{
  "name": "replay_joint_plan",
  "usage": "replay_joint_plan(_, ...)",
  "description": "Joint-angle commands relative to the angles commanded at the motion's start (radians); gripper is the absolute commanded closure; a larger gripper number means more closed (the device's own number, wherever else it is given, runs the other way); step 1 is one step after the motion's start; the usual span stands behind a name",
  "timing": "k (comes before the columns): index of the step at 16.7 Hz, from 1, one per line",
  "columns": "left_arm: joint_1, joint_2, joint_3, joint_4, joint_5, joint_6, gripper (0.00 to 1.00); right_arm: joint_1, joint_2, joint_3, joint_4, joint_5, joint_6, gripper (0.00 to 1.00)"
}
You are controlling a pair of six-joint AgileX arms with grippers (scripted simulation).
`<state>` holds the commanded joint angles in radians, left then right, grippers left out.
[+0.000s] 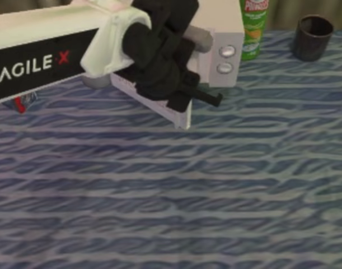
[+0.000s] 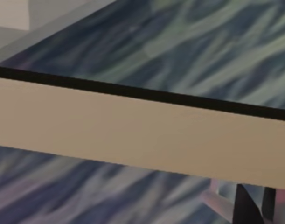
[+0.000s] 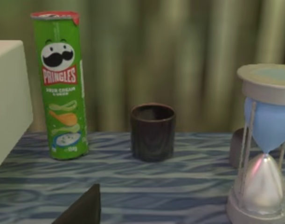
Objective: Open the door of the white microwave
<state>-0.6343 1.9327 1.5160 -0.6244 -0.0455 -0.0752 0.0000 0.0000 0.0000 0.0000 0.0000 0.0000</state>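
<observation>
The white microwave [image 1: 224, 33] stands at the far edge of the tabletop [image 1: 171, 196], slightly right of centre in the top view, its narrow control panel with two round knobs [image 1: 226, 60] facing forward. The door [image 1: 179, 115] is swung outward from the front, hinged at the left; its free edge points toward the near side and its bottom edge stands above the blue wave-patterned cloth. The left arm [image 1: 42, 61], white with a black band lettered AGILE X, reaches in from the left and covers most of the door and oven body. The left pincer [image 1: 207, 96], black, sits at the door's outer face near its free end, one finger projecting rightward just below the knobs; whether the fingers are parted or clamped on the door cannot be told. In the left wrist view a broad beige panel edged in black [image 2: 142, 135] fills the middle, with cloth beyond it.

A green Pringles can [image 3: 63, 86] stands upright just right of the microwave, and a dark cup [image 3: 152, 132] stands farther right, apart from it. The right wrist view also shows an hourglass [image 3: 266, 144] with a blue upper bulb nearby. The right pincer itself is barely visible; only a dark fingertip [image 3: 84, 210] intrudes in that view.
</observation>
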Motion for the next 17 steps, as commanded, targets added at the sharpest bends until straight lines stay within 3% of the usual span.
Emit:
replay_joint_plan(5, -0.005, 0.0, -0.004, 0.001, 0.008, -0.001, 1.0, 0.0, 0.0, 0.0, 0.0, 0.0, 0.0, 0.0)
replay_joint_plan(12, 0.039, -0.07, -0.093, 0.025, 0.075, 0.129, 1.0, 0.0, 0.0, 0.0, 0.0, 0.0, 0.0, 0.0)
replay_joint_plan(17, 0.039, -0.071, -0.095, 0.025, 0.076, 0.131, 1.0, 0.0, 0.0, 0.0, 0.0, 0.0, 0.0, 0.0)
